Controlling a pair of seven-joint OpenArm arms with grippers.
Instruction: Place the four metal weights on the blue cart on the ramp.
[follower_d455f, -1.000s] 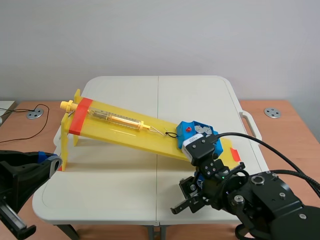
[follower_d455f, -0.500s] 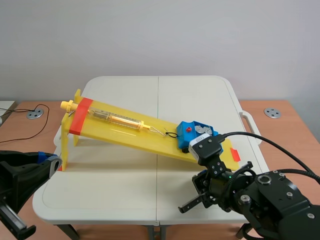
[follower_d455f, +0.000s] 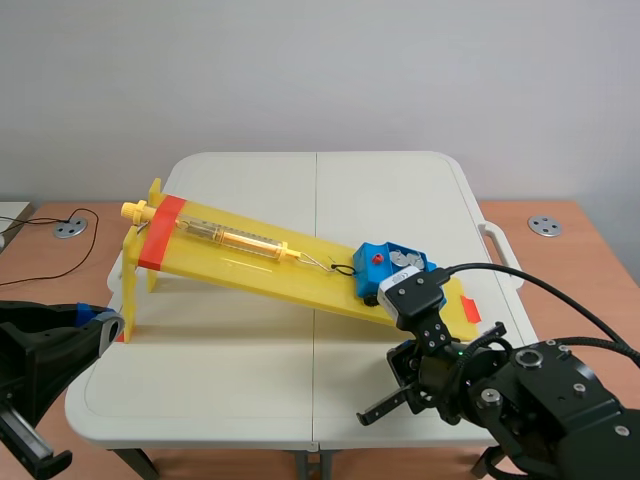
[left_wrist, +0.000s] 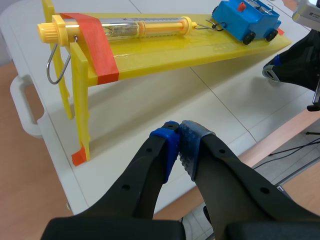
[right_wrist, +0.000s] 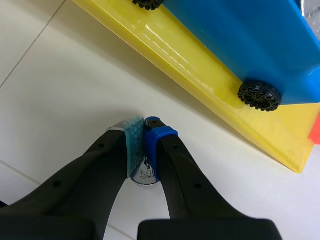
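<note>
Some weights (follower_d455f: 403, 260) sit in the blue cart (right_wrist: 240, 45) ahead; your right gripper (right_wrist: 144, 129) pinches one more weight (right_wrist: 144, 175), not yet loaded.

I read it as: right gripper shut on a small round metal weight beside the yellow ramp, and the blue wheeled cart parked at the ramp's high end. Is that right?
Not quite. The blue wheeled cart sits at the low end of the yellow ramp, not the high end, as the scene view shows. The rest holds: the right gripper is shut on the small round metal weight beside the ramp.
</note>
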